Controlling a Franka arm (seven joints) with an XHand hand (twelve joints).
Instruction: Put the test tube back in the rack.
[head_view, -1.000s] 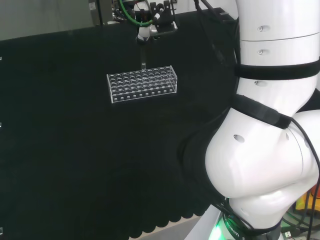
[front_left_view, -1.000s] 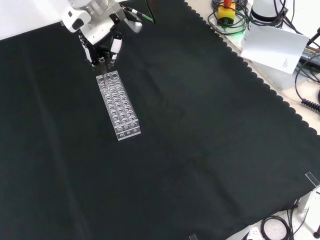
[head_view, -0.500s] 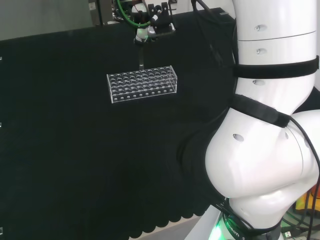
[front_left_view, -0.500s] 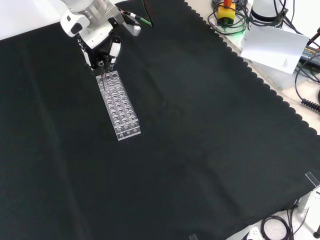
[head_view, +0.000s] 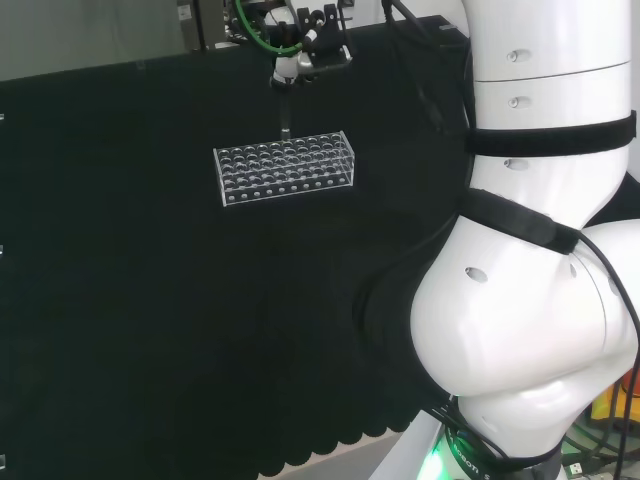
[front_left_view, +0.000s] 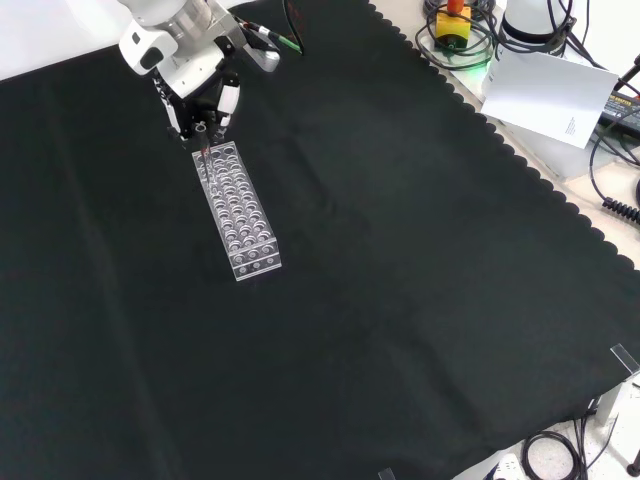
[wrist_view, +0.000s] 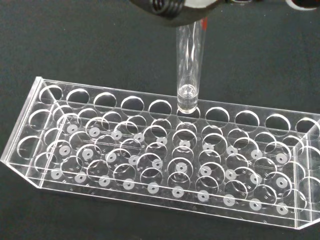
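Pinching the upright test tube (wrist_view: 189, 65), the robot hand (front_left_view: 200, 85) hovers above the rack's (wrist_view: 165, 160) edge row.

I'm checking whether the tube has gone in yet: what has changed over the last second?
The hand, shut on the tube, shifted a little leftward in the head view along the rack's far edge, then held. The tube still hangs upright above a hole in the edge row, not inserted. The rack has not moved.
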